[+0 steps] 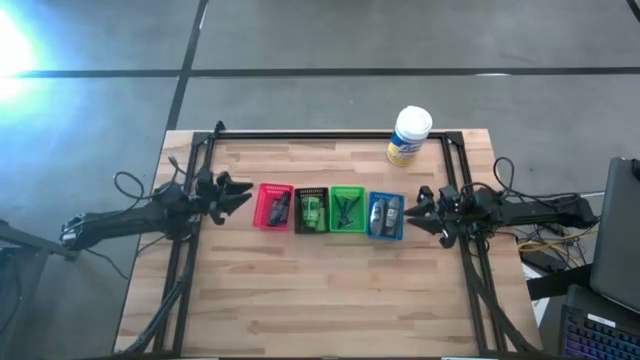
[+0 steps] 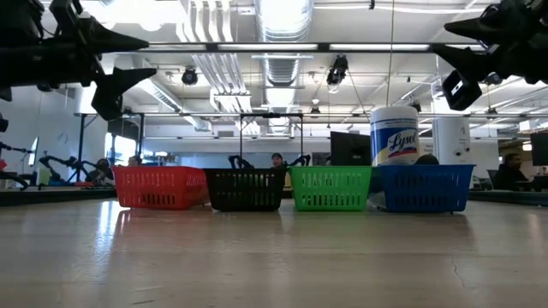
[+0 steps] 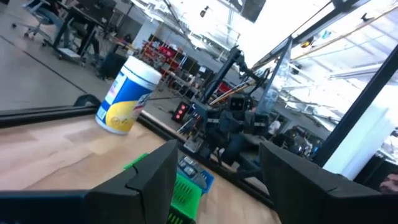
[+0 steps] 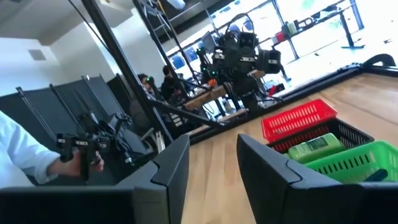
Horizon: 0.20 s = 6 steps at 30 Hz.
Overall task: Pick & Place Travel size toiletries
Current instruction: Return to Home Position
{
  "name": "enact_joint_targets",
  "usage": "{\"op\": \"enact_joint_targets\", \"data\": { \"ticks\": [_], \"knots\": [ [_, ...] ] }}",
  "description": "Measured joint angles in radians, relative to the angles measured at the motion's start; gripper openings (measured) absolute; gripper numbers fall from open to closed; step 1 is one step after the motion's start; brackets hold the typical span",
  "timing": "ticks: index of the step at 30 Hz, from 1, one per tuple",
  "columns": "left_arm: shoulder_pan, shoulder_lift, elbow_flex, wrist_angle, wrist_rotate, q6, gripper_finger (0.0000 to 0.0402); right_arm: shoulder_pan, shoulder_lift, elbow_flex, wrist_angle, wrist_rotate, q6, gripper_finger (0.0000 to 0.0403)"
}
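Observation:
Four small trays stand in a row mid-table: red (image 1: 266, 206), black (image 1: 312, 193), green (image 1: 347, 193), blue (image 1: 385, 234). The toiletries lie inside them: a black tube (image 1: 281, 205) in the red tray, green packets (image 1: 314, 212) in the black tray, dark sticks (image 1: 349, 208) in the green tray, grey bottles (image 1: 385, 212) in the blue tray. My left gripper (image 1: 245, 193) is open and empty, raised above the table just left of the red tray. My right gripper (image 1: 420, 212) is open and empty, raised just right of the blue tray.
A big white canister with a yellow label (image 1: 409, 135) stands at the table's far edge, behind the blue tray. A black frame (image 1: 330, 134) runs along the far edge and both sides. The wooden table's near half (image 1: 330, 300) is bare. A person's sleeve (image 4: 18, 158) shows beyond the table.

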Motion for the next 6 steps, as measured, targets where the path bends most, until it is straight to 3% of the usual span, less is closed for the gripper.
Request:
{"op": "enact_joint_targets", "data": {
  "ticks": [6],
  "knots": [
    [0.0, -0.004, 0.0, -0.002, 0.0, -0.003, 0.0229, 0.0, 0.02, 0.0, -0.014, 0.0, 0.001, 0.0146]
  ]
}}
